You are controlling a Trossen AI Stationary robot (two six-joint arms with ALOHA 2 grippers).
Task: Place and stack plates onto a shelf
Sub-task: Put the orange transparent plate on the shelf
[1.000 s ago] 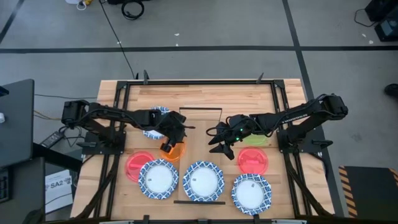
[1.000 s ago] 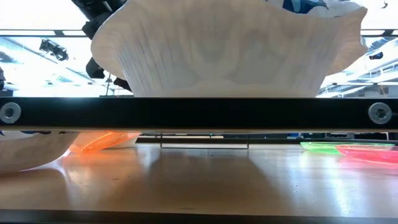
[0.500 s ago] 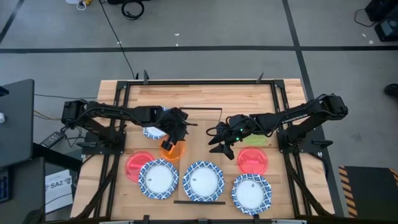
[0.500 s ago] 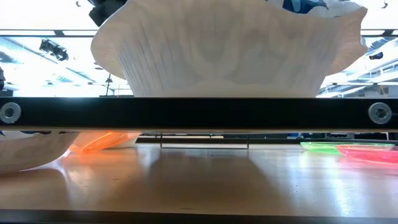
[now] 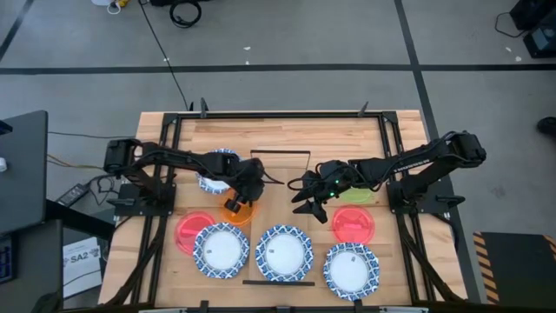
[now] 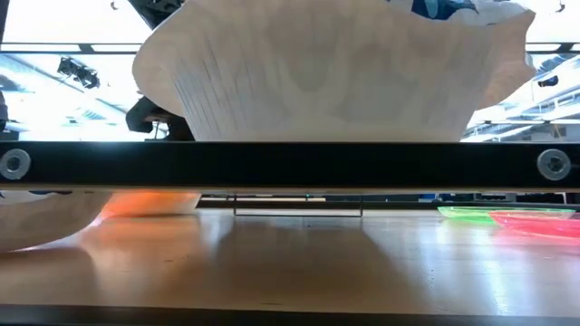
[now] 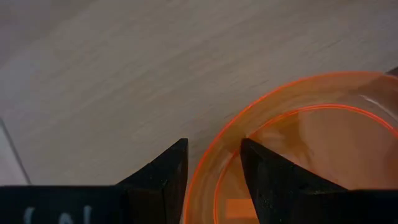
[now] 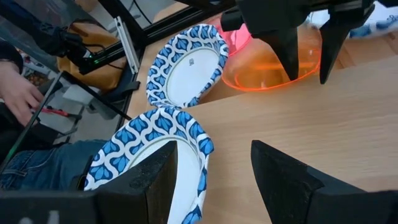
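1. While the left pincer (image 5: 241, 196) straddles the rim of the orange plate (image 5: 241, 211), one finger inside the bowl and one outside, its jaws stand narrowly apart and not yet pinched.
2. That plate looks thin, light and glossy plastic, so I judge it slippery and slightly flexible; the raised rim between the fingers is the sensible hold.
3. Beyond it, the right pincer (image 5: 311, 203) waits open and empty over the counter (image 5: 287, 139), just beside the green plate (image 5: 358, 196).
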